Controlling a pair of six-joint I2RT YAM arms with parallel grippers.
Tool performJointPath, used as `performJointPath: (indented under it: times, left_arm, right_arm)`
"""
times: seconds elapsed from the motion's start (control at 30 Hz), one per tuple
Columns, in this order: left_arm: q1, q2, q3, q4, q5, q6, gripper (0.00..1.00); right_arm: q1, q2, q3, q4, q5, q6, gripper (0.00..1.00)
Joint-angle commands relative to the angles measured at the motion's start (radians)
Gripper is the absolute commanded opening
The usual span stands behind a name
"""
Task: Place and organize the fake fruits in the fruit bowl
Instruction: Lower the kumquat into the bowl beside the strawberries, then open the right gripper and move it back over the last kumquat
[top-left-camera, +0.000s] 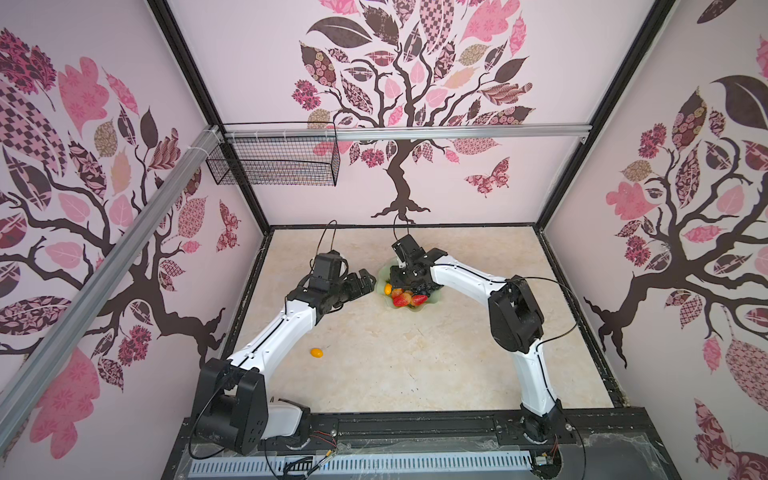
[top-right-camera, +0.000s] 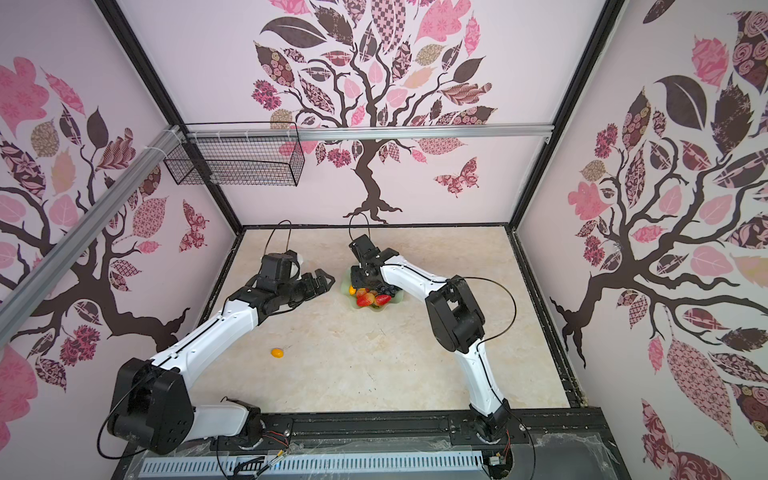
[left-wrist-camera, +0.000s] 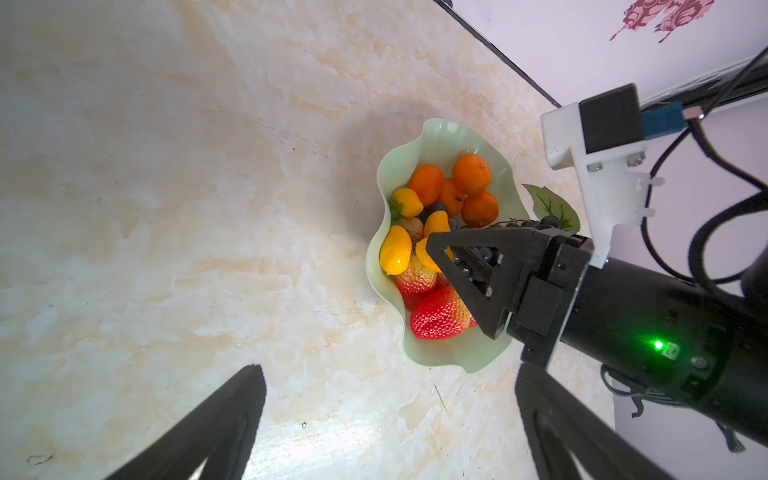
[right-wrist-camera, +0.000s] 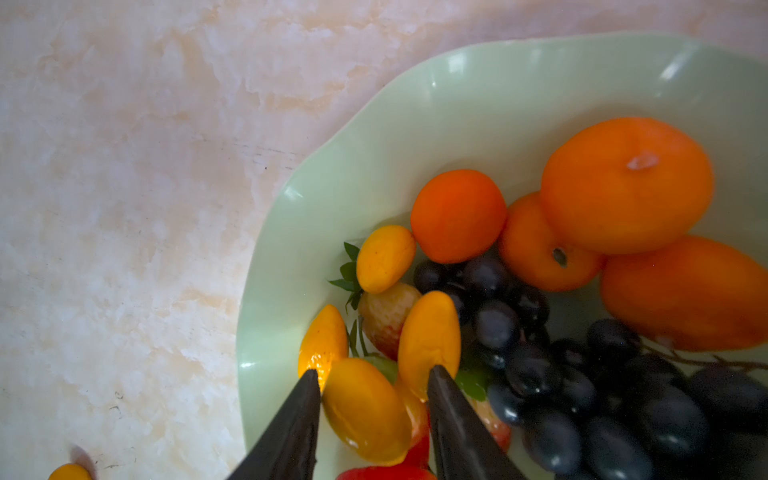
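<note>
The pale mint fruit bowl (top-left-camera: 434, 296) (left-wrist-camera: 386, 174) (right-wrist-camera: 415, 124) sits mid-table and holds round oranges (right-wrist-camera: 623, 183), red strawberries (left-wrist-camera: 440, 313), a dark grape bunch (right-wrist-camera: 540, 365) and several small yellow ovals. My right gripper (right-wrist-camera: 372, 370) (top-left-camera: 401, 284) points down into the bowl. Its jaws stand apart around one yellow oval (right-wrist-camera: 365, 411), with a gap on one side. My left gripper (top-left-camera: 365, 282) (left-wrist-camera: 388, 370) hangs open and empty just left of the bowl. One more yellow oval (top-left-camera: 316, 353) (top-right-camera: 277, 353) (right-wrist-camera: 68, 472) lies alone on the table beside the left forearm.
A black wire mesh basket (top-left-camera: 274, 162) hangs on the back rail at upper left, well above the table. Black frame edges border the marble tabletop (top-left-camera: 415, 353). A green grape leaf (left-wrist-camera: 552, 205) sticks out over the bowl's rim by the right wrist.
</note>
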Motion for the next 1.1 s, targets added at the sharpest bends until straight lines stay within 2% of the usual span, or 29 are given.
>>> performJointPath:
  times: [0.0, 0.27, 0.53, 0.63, 0.9, 1.07]
  left_arm:
    - [0.007, -0.030, 0.009, -0.014, 0.011, 0.019, 0.98]
    - [0.018, -0.079, 0.030, -0.091, -0.003, 0.033, 0.98]
    - [0.063, -0.251, 0.051, -0.302, -0.149, 0.068, 0.98]
    - [0.139, -0.314, 0.038, -0.378, -0.162, 0.052, 0.98]
    - [0.446, -0.449, -0.018, -0.483, -0.043, 0.048, 0.98]
    - [0.578, -0.503, -0.035, -0.533, -0.008, 0.049, 0.98]
  right_arm:
    - [0.004, 0.012, 0.047, -0.029, 0.007, -0.012, 0.47]
    - [0.007, -0.056, 0.052, -0.043, 0.027, -0.020, 0.49]
    - [0.095, -0.168, -0.019, 0.009, 0.059, -0.029, 0.50]
    - [0.158, -0.169, -0.029, 0.024, 0.066, -0.022, 0.50]
    - [0.289, -0.092, 0.030, 0.040, 0.048, 0.003, 0.50]
    - [0.366, -0.014, 0.109, 0.025, 0.041, -0.014, 0.50]
